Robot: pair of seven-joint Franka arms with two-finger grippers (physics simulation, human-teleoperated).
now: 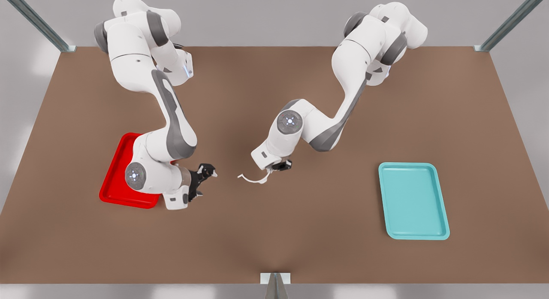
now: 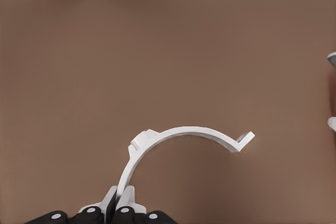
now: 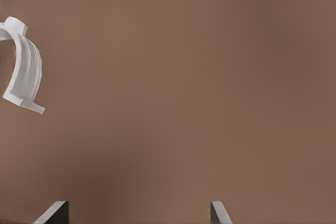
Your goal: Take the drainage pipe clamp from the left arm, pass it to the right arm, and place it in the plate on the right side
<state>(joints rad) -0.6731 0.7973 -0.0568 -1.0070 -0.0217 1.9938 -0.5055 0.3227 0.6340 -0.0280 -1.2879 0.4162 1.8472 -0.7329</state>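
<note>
Left end effector (image 2: 119,203) holds the clamp (image 2: 178,137) over mid-desk; right end effector (image 1: 206,175) stands open beside it.

In the front view, the arm on the front view's right carries the left end effector (image 1: 274,166), its fingers (image 2: 127,199) pinched on one end of the white half-ring clamp (image 1: 254,178). The rest of the strap arcs out free above the brown desk (image 1: 300,230), its far tab unsupported. The arm on the front view's left carries the right end effector, fingers (image 3: 219,213) spread apart and gripping nothing, pointed toward the clamp (image 3: 23,77) with a gap between them. That arm's lower section overhangs the red plate (image 1: 116,179), which lies on the front view's left. A teal tray (image 1: 414,200) lies well apart on the front view's right.
</note>
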